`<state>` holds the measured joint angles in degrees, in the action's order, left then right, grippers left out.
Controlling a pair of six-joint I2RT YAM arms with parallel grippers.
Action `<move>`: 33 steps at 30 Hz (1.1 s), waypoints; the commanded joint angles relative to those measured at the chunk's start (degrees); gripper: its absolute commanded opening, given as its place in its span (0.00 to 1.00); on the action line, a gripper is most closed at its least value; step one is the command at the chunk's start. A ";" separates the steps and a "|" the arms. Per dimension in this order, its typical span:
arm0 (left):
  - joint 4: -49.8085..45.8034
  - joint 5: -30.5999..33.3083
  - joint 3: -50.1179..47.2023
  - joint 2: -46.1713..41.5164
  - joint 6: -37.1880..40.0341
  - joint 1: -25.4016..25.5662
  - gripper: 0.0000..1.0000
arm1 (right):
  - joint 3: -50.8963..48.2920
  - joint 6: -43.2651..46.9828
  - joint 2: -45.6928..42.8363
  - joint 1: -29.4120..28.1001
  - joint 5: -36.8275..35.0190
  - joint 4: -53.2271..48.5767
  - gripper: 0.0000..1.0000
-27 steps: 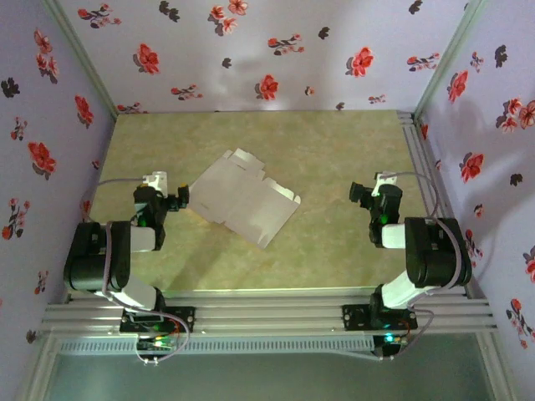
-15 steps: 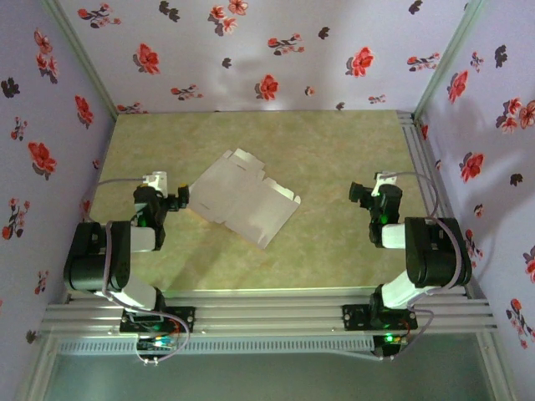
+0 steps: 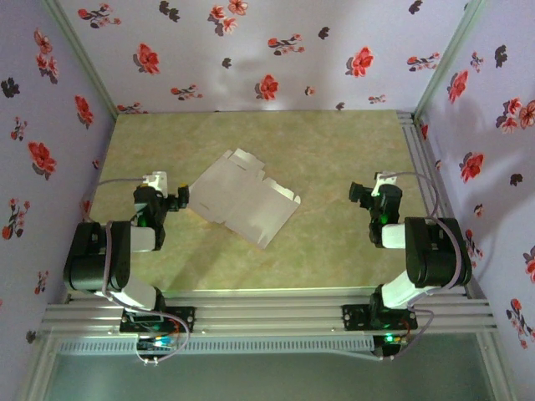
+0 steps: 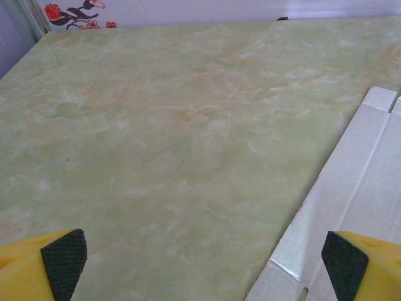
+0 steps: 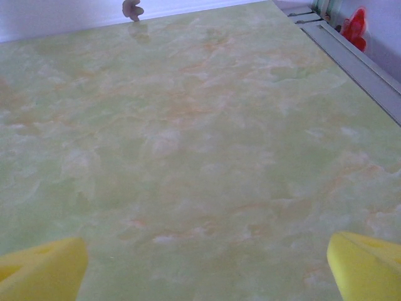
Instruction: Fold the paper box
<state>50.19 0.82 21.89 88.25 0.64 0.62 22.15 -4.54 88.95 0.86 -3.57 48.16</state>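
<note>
prog: nil, I see no fold made yet | paper box [image 3: 244, 196] flat on bench [image 3: 334, 142], pale face up, just R of L pincer [image 3: 179, 200], well L of R pincer [image 3: 359, 194] | both pincers wide open, empty | todo: all folds, I reckon

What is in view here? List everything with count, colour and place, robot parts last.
paper box: one, pale grey-white, flat on the table, left of centre.
table: one, marbled yellow-green, floor of the enclosure.
walls: three, pale lilac with red and dark flowers, back and both sides.
rails: several, silver, along the table's near and right edges.
left arm: one, black and white, near-left corner.
right arm: one, black and white, near-right corner.
left gripper: one, yellow fingers with black pads, open, at the box's edge.
right gripper: one, yellow fingers, open, over the table's right side.
</note>
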 commanded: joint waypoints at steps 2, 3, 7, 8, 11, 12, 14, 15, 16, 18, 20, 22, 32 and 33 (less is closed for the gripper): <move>1.50 0.32 -0.09 -0.10 1.11 -0.45 1.00 | 0.88 -0.55 0.17 0.26 0.50 0.75 0.99; 1.49 0.31 -0.09 -0.09 1.09 -0.49 1.00 | 0.89 -0.56 0.19 0.24 0.50 0.72 0.99; 1.49 0.32 -0.09 -0.10 1.11 -0.45 1.00 | 0.95 -0.56 0.23 0.29 0.50 0.79 0.99; 1.44 0.49 -0.01 -0.07 0.95 -0.45 1.00 | 0.92 -0.56 0.22 0.21 0.50 0.71 0.99; 0.77 1.96 0.41 0.00 0.28 -0.45 1.00 | 1.01 -0.56 0.24 0.27 0.50 0.71 0.99; 0.53 2.43 0.52 -0.01 0.09 -0.45 1.00 | 0.99 -0.56 0.25 0.24 0.50 0.71 0.99; 0.41 2.67 0.61 -0.01 0.05 -0.45 1.00 | 0.98 -0.57 0.28 0.27 0.50 0.71 0.99; 0.39 2.74 0.60 0.02 0.04 -0.45 1.00 | 1.05 -0.57 0.28 0.20 0.50 0.71 0.99; 0.27 2.84 0.69 0.02 -0.08 -0.45 1.00 | 1.05 -0.65 0.27 0.27 0.45 0.73 0.99; -0.18 3.68 1.03 0.07 -0.63 -0.62 1.00 | 0.99 -0.65 0.23 0.26 0.50 0.72 0.99; -0.12 3.93 0.96 0.00 -0.64 -0.62 1.00 | 0.88 -0.65 0.13 0.28 0.50 0.79 0.99; 0.45 4.01 0.51 -0.16 -0.64 -0.62 1.00 | 0.66 -0.44 -0.03 0.28 0.90 1.19 0.99; -39.81 16.29 11.99 -20.42 -10.64 4.84 1.00 | 9.87 -3.38 -15.57 -1.62 -0.76 -26.27 0.99; -44.82 16.32 13.92 -21.52 -13.07 5.18 1.00 | 11.13 -5.18 -17.08 -1.97 -0.93 -29.30 0.99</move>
<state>25.04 12.25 29.69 70.37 -4.80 4.89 29.17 -5.76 75.99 -0.16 -3.16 30.13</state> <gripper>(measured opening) 0.997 0.993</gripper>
